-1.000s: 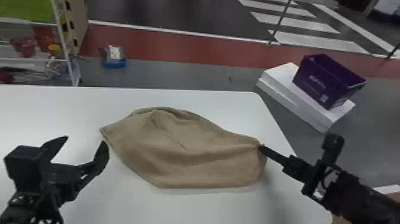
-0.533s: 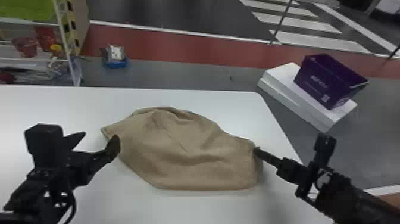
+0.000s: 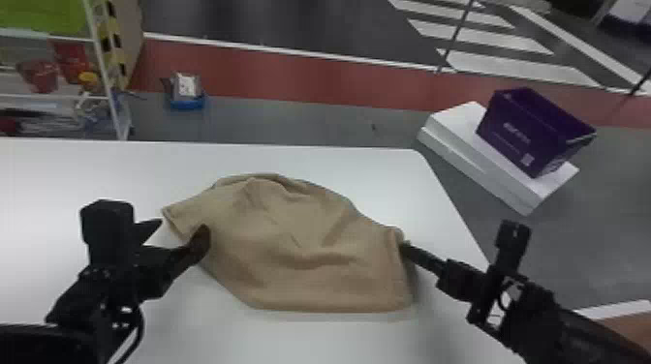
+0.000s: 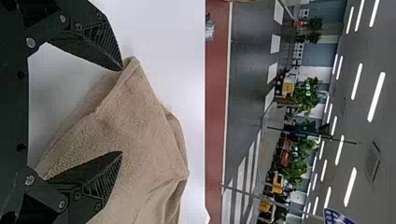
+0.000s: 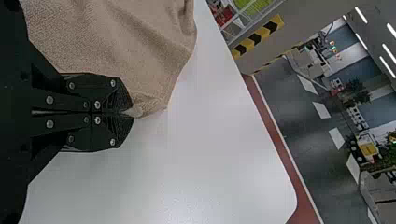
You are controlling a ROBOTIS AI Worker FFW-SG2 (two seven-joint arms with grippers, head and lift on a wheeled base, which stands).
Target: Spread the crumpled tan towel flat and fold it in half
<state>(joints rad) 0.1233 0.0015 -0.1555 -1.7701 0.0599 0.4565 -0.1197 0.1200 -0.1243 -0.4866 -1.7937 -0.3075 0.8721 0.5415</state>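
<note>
Can see, at upper right of the frame, a purple bin [image 3: 513,130] on white boxes [image 3: 448,116], beyond the table [image 3: 97,169]; at upper left, a shelf [image 3: 29,97] and near it a blue tub [image 3: 188,103]. At the centre, can see the tan towel [image 3: 310,271], wrinkled, lying between left gripper [image 3: 182,230], jaws apart over its left side, and right gripper [image 3: 405,246], jaws clamped on its right edge.

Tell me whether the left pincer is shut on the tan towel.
No, the left pincer stands open, its two fingers wide apart, not gripping the tan towel.
</note>
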